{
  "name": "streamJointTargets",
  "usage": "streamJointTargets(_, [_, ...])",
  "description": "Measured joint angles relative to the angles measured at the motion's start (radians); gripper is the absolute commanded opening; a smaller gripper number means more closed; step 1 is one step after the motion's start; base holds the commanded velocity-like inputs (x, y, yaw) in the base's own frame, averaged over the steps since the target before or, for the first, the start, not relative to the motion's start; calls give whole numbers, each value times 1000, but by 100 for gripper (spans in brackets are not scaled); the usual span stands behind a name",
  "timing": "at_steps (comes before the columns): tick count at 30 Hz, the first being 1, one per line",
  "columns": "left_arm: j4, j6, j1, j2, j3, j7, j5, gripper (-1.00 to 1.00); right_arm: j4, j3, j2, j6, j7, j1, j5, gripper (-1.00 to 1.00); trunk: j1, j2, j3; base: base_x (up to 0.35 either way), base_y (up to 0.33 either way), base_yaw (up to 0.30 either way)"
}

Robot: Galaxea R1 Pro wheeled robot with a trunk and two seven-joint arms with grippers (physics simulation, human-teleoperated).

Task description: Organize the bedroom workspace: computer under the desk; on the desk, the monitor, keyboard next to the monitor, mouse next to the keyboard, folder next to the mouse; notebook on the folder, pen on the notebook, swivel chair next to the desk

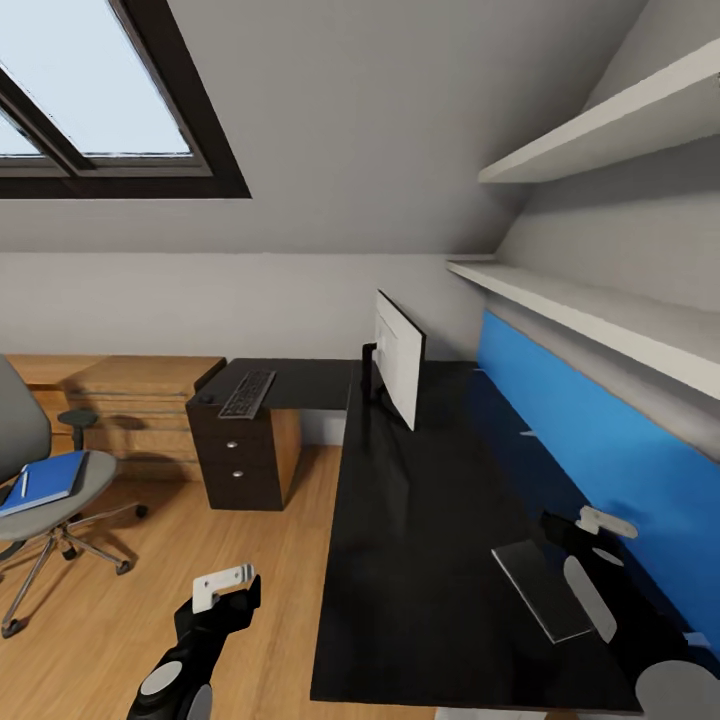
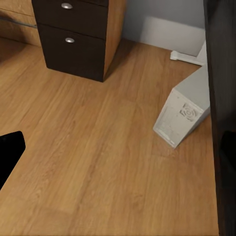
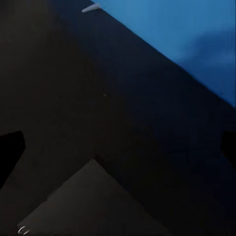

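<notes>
Desk (image 1: 420,560) takes up the middle and right of the head view, glossy black top running back to the grey wall, blue panel (image 1: 590,430) along its right side. Monitor (image 1: 398,368) stands edge-on near the far end, and the keyboard (image 1: 247,394) lies on the short wing left of it, above the drawer unit (image 1: 235,460). At the left edge there's the chair (image 1: 45,480) with the blue folder (image 1: 45,480) on its seat and a white pen (image 1: 24,484) on top of that. A thin dark notebook (image 1: 540,588) lies flat on the desk at lower right, just beside the right gripper (image 1: 590,525), which hovers over the top; can't tell how its jaws stand. Left gripper (image 1: 222,590) hangs over the wood floor at bottom left, same deal, can't tell. Left wrist view has the grey computer (image 2: 184,115) tilted on the floor by the desk edge, with the drawers at the upper left. Skylight (image 1: 90,90) sits upper left, shelves (image 1: 600,130) upper right.
</notes>
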Motion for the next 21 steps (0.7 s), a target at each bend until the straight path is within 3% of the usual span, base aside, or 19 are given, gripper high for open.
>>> streamJointTargets(2, [0, -1, 0, 0, 0, 0, 0, 100, 96, 0, -4, -2, 72, -34, 3, 100, 0, 0, 0, 28, -44, 0])
streamJointTargets(7, [-1, -2, 0, 0, 0, 0, 0, 100, 185, 10, -5, -13, 170, -61, 43, 100, 0, 0, 0, 12, -18, 0])
streamJointTargets(10, [-1, -3, 0, 0, 1, 0, 0, 100, 219, 16, -1, -19, 193, -67, 93, 100, 0, 0, 0, 87, -5, 0])
streamJointTargets(13, [-4, -4, 0, 1, 1, 0, -1, 100, 291, 19, 18, -71, 204, -69, 169, 100, 0, 0, 0, 228, -2, 0])
streamJointTargets(18, [-7, -5, 0, 1, 3, 0, -1, 100, 329, 19, 30, -103, 208, -71, 211, 100, 0, 0, 0, 293, -1, 0])
streamJointTargets(21, [-7, -5, 0, 1, 5, 0, -2, 100, 334, 18, 32, -106, 209, -71, 215, 100, 0, 0, 0, 317, 0, 0])
